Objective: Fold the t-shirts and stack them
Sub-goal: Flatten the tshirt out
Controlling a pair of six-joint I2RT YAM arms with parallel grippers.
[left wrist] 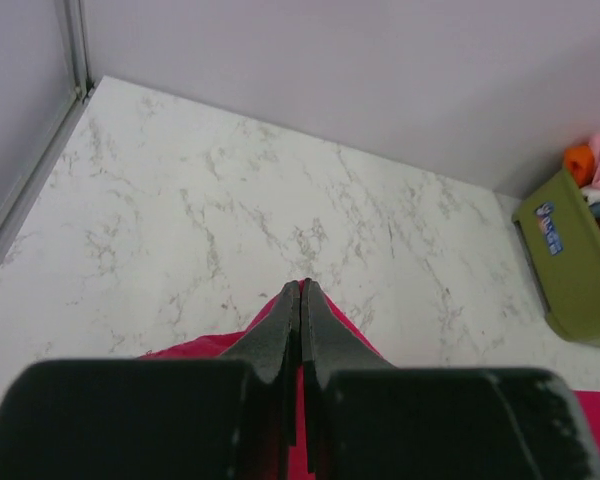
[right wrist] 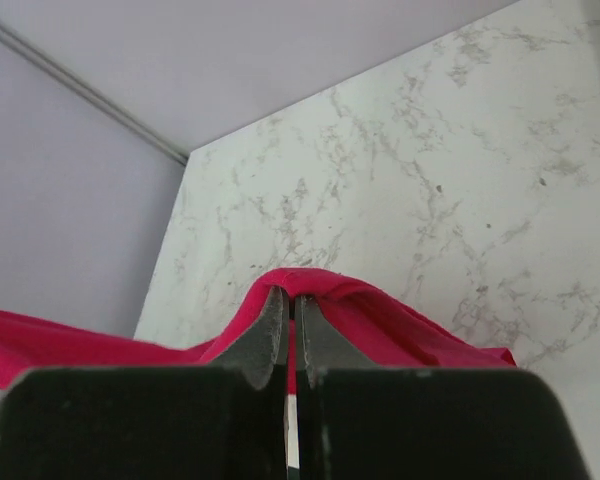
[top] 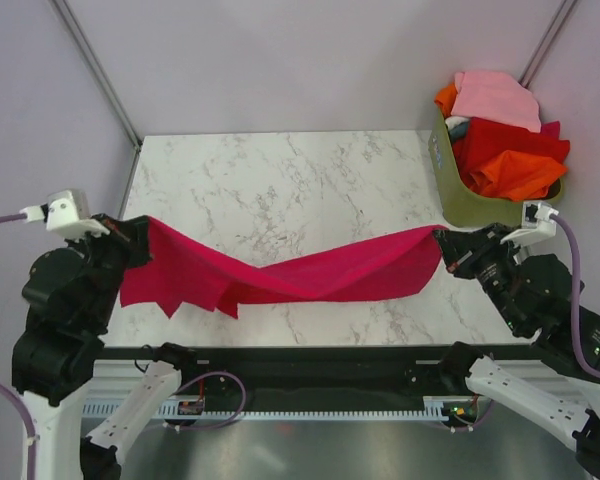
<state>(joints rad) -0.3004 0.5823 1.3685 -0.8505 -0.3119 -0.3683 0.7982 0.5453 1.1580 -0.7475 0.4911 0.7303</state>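
A crimson t-shirt [top: 280,272] hangs stretched between my two grippers above the marble table [top: 280,185], sagging in the middle with its lower edge draping at the left. My left gripper [top: 138,243] is shut on its left end; in the left wrist view the cloth [left wrist: 325,325] shows under the closed left gripper [left wrist: 302,285]. My right gripper [top: 443,245] is shut on the right end; the red fabric [right wrist: 400,320] bunches over the right gripper [right wrist: 289,295]. Pink, red and orange t-shirts [top: 505,140] lie piled in the basket.
An olive-green basket [top: 470,205] stands at the table's right rear corner, also seen as the basket [left wrist: 570,265] in the left wrist view. Pale walls and a metal frame post [top: 95,70] enclose the table.
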